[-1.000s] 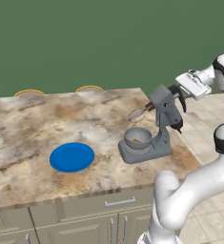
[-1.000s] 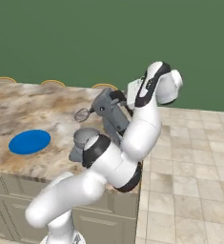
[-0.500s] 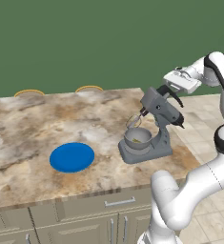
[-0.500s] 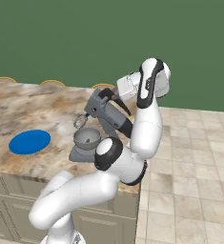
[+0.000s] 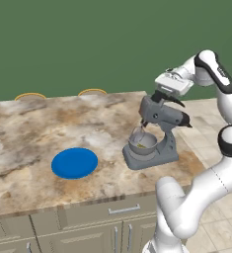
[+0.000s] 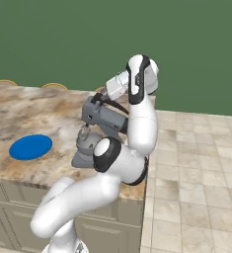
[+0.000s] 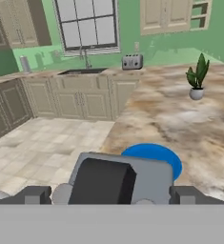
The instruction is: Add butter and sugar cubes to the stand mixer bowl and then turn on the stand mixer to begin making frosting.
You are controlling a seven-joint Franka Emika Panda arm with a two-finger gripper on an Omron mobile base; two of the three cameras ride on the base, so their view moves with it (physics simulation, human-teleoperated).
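We saw the jaws (image 5: 157, 95) wide open behind the mixer (image 5: 157, 131) head near the table's (image 5: 33, 128) right edge; butter possibly lay in its bowl (image 5: 142, 143).

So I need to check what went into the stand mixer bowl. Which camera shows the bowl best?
The left base view: the stand mixer bowl faces it openly under the whisk, with something yellowish inside. In the right base view the bowl is partly hidden behind the robot's arm. The hand view looks over the mixer's head and gives no look into the bowl.
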